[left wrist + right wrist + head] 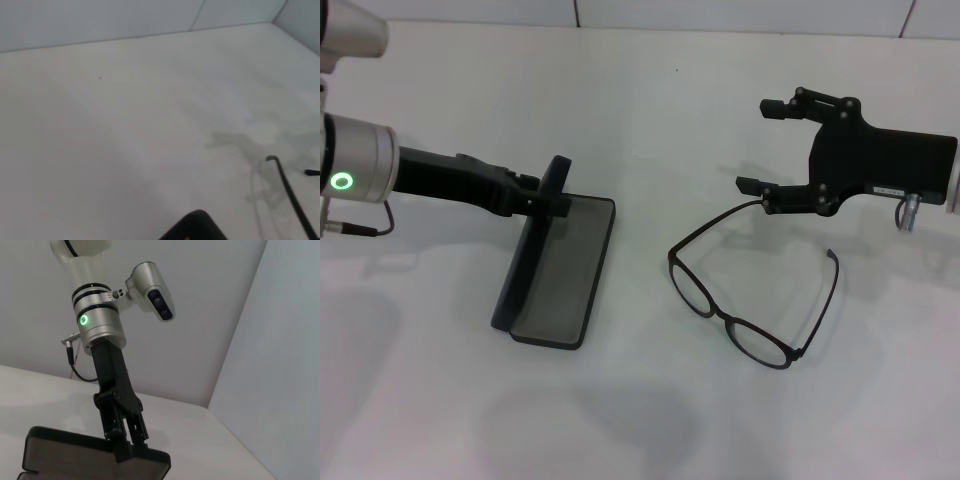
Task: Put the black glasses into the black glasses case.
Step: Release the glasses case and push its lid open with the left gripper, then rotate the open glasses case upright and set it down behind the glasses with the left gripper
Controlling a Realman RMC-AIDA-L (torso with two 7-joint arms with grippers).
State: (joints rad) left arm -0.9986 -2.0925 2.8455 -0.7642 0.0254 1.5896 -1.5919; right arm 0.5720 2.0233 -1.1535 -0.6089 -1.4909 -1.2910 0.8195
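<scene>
My right gripper (pixel 767 143) is hovering open at one temple tip of the glasses (pixel 750 300) lying on the bench (pixel 720 420), while my left gripper (pixel 545 200) is clamping the case (pixel 555 275) lid upright; a shallow pinch risks dropping them.

Three cameras, one table (pixel 650 420)
Head looks down from above. Both wrists sit low; right one faces the left arm (pixel 100 330).
</scene>
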